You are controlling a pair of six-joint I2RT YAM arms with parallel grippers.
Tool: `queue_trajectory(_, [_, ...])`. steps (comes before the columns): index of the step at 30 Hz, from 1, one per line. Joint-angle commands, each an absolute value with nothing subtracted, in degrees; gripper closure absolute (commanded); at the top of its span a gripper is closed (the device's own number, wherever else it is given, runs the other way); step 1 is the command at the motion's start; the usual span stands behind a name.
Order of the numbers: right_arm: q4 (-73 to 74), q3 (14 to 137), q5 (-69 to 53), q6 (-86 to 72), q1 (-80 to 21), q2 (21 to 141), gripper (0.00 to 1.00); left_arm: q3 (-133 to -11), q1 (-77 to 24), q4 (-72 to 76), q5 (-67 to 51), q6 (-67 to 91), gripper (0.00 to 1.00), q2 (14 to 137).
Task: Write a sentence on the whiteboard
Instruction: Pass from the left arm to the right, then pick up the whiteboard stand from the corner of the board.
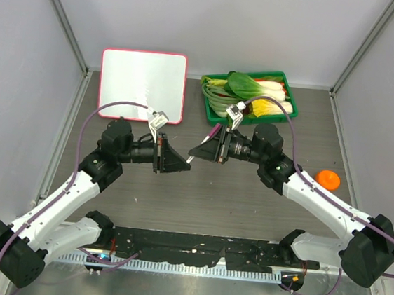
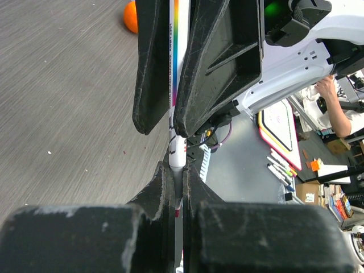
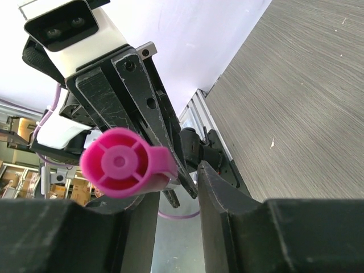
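The whiteboard (image 1: 142, 85) lies flat at the back left of the table, its surface blank inside a pink-red frame. Both arms meet nose to nose in mid-table, well in front of it. My left gripper (image 1: 180, 164) (image 2: 177, 177) is shut on a white marker (image 2: 177, 151) with a rainbow stripe. The marker runs on into my right gripper (image 1: 195, 153) (image 3: 182, 176). Its pink cap (image 3: 122, 162) faces the right wrist camera and rests against one finger. A gap shows beside the other finger, so the grip there is unclear.
A green tray (image 1: 292, 112) of leafy vegetables stands at the back, right of the board. An orange ball (image 1: 327, 179) (image 2: 131, 17) lies near the right wall. Grey walls close in both sides. A black strip (image 1: 193, 249) runs along the near edge.
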State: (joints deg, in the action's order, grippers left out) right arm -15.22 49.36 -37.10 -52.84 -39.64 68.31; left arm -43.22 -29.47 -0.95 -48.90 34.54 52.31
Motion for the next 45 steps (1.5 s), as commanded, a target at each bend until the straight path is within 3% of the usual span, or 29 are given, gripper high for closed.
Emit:
queue_trajectory(1, [-14.2,50.5,-37.5,-50.7,-39.8,66.3,0.63,-43.0,-29.3,1.1,-50.1,35.0,1.00,51.2])
queue_trajectory(6, [-14.8,50.4,-36.8,-51.0,-39.8,66.2,0.66,-43.1,-29.4,1.2,-50.3,35.0,1.00,51.0])
queue_trajectory(8, [-15.4,50.6,-37.5,-51.4,-39.8,66.6,0.73,-43.2,-29.3,1.1,-50.4,35.1,1.00,51.0])
queue_trajectory(11, [-14.9,50.8,-37.8,-51.1,-39.8,66.8,0.99,-43.2,-29.3,0.9,-50.2,35.1,1.00,50.9])
queue_trajectory(14, [-13.8,50.8,-37.2,-50.4,-39.8,66.2,0.99,-43.2,-29.3,0.4,-49.5,34.9,1.00,50.8])
queue_trajectory(15, [-12.8,50.9,-36.8,-49.8,-39.8,66.0,0.99,-43.2,-29.3,0.3,-48.8,34.8,0.93,50.7])
queue_trajectory(17, [-11.2,51.0,-35.9,-48.3,-39.8,65.5,0.99,-43.1,-29.3,0.1,-47.3,34.9,0.56,50.3])
queue_trajectory(19, [-8.7,51.2,-34.0,-46.7,-39.7,65.0,0.99,-42.9,-29.3,0.2,-44.8,35.0,0.31,50.3])
queue_trajectory(23, [-3.4,51.1,-29.2,-43.8,-39.6,64.8,0.99,-43.2,-29.3,-3.3,-38.0,35.0,0.12,51.7])
queue_trajectory(30, [1.7,46.8,-22.9,-41.9,-34.3,63.6,0.99,-46.2,-28.9,-7.9,-28.9,33.9,0.06,62.4])
queue_trajectory(38, [1.7,41.4,-28.8,-39.7,-21.2,63.0,0.99,-55.5,-27.0,-16.3,-14.5,30.2,0.04,79.0])
queue_trajectory(45, [1.6,41.5,-32.9,-36.5,-15.9,67.1,0.99,-68.5,-24.3,-28.2,5.6,25.5,0.06,95.4])
